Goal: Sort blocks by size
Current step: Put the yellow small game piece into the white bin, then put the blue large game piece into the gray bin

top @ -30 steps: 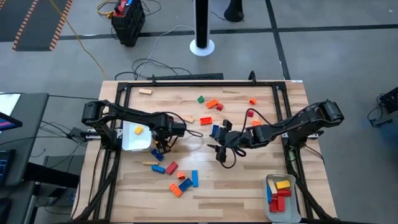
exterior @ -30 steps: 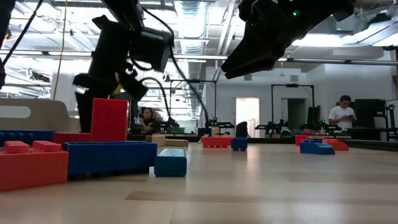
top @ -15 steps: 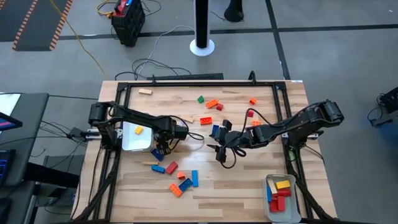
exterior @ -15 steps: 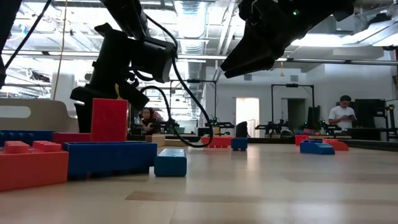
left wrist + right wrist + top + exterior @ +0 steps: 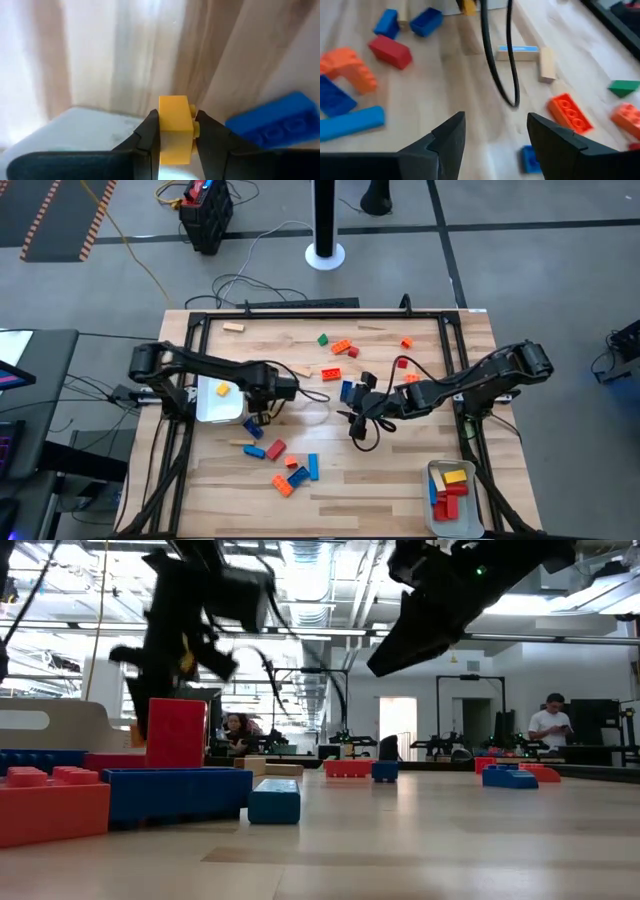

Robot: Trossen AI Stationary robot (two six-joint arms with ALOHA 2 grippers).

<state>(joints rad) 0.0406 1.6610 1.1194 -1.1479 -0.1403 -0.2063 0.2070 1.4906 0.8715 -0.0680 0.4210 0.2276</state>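
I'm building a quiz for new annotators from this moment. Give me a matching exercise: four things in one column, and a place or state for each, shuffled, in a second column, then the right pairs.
Things:
1. left gripper
2. right gripper
3. tray at the table's left
4. tray at the table's near right corner

Places or states:
A. holds red, blue and yellow blocks
B. open, empty, above the table's middle
C. holds one yellow block
D. shut on a small yellow block

Pairs: 1-D, 2-B, 3-C, 4-A
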